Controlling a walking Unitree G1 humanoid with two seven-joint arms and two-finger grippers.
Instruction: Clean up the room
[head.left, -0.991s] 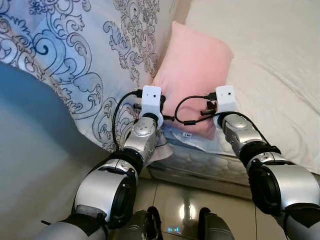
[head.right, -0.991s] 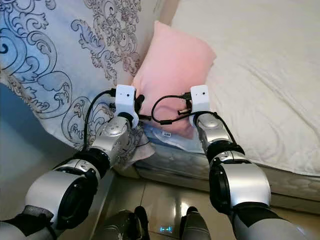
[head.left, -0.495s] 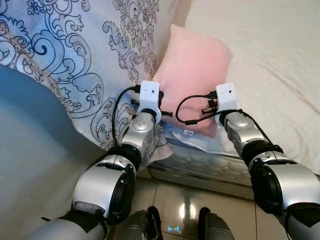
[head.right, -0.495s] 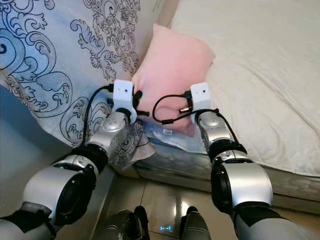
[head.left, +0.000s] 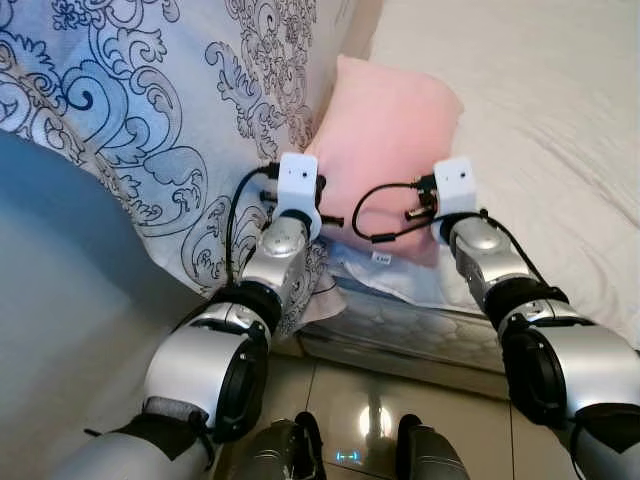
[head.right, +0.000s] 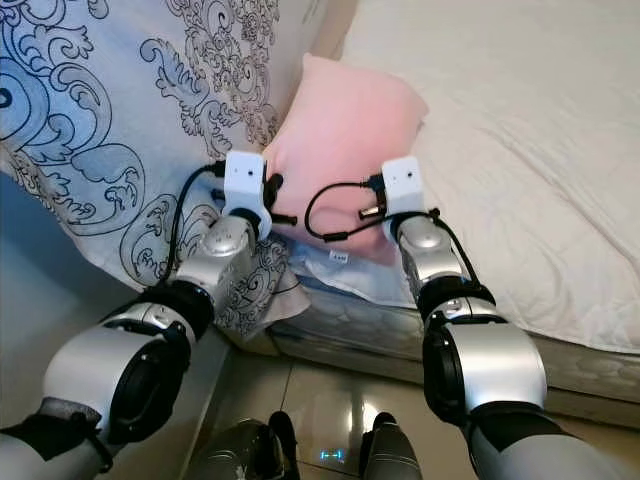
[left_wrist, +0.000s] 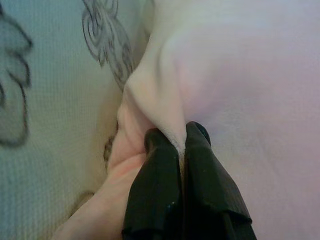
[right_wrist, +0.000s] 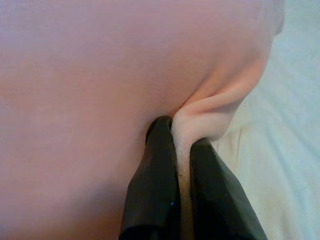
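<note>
Cream bed (head.left: 540, 110) ahead, with a patterned curtain hanging along its left side and tile floor (head.left: 350, 400) below. A pink pillow (head.left: 390, 140) stands at the near edge of the mattress, leaning against the curtain.

Risk, as I judge it: each grip is only a thin pinch of cover fabric. If the arms lift or pull unevenly, a fold could slide out and the pillow would drop on one side, or tumble to the floor. The left pinch sits right against the curtain, so it may drag that along.

Both arms reach forward side by side, elbows bent. The left fingers (left_wrist: 177, 142) are closed tight on a ridge of the pillow near its lower left corner. The right fingers (right_wrist: 177, 132) are closed on a fold at its lower right edge, just beside the sheet.
</note>
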